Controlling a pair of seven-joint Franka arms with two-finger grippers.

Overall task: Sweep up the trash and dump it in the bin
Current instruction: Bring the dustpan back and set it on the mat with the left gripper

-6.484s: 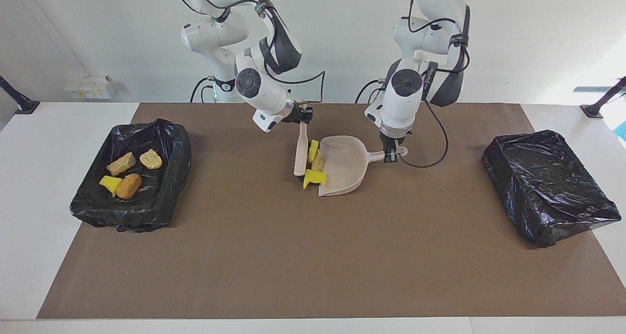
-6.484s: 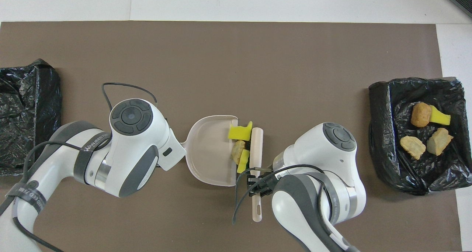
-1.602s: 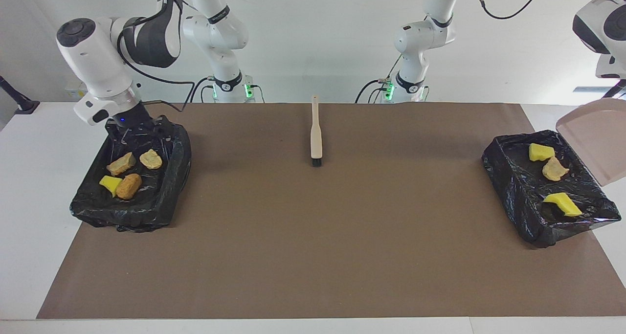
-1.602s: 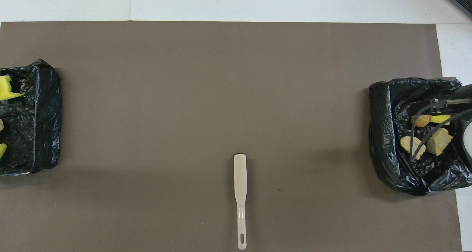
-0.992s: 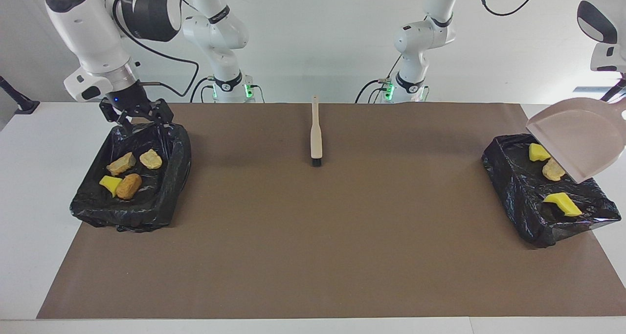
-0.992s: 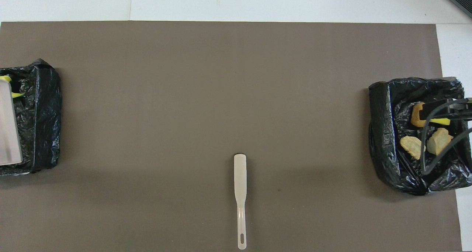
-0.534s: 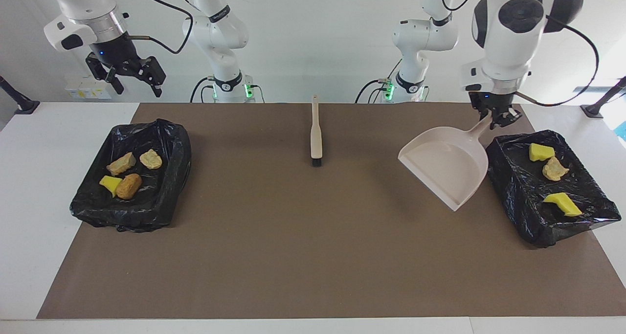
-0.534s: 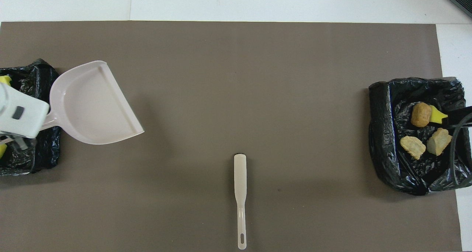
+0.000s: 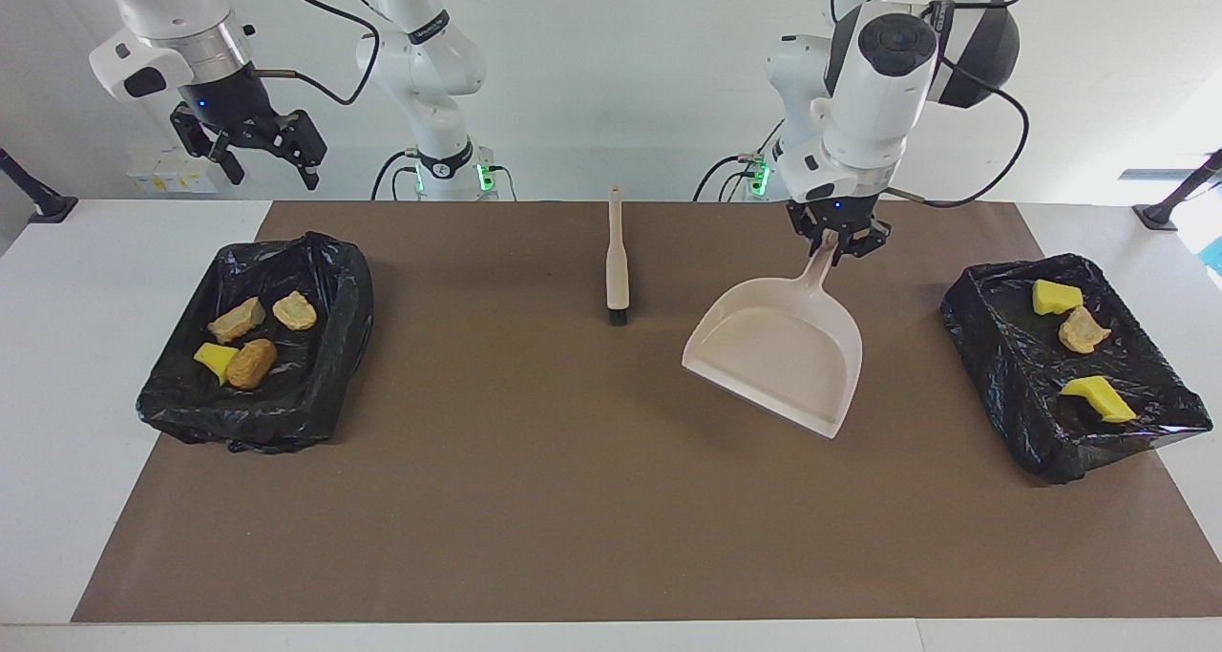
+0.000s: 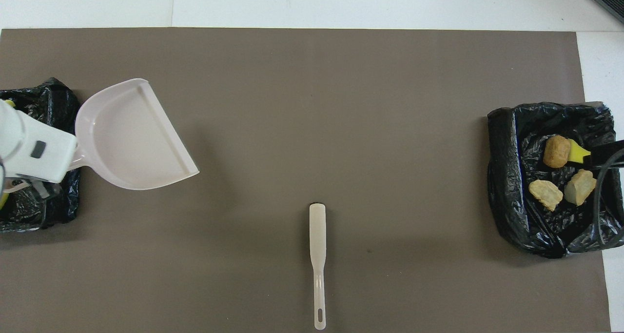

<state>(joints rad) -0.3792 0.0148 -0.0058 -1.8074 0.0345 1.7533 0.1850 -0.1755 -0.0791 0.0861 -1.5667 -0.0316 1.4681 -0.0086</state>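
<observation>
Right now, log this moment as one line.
left gripper: shut on dustpan, empty | right gripper: open, waits | trash: binned | brush: on mat

You see a smooth beige plastic dustpan (image 9: 778, 351) with a soft sheen, hanging from the left gripper (image 9: 837, 239). Both bins wear crinkled, glossy black plastic liners (image 9: 1012, 366). The table mat (image 9: 573, 461) looks matt brown, like paper. The brush (image 9: 617, 256) is smooth beige plastic. Yellow sponge wedges (image 9: 1055, 296) look porous; tan lumps (image 9: 253, 363) look crusty.
</observation>
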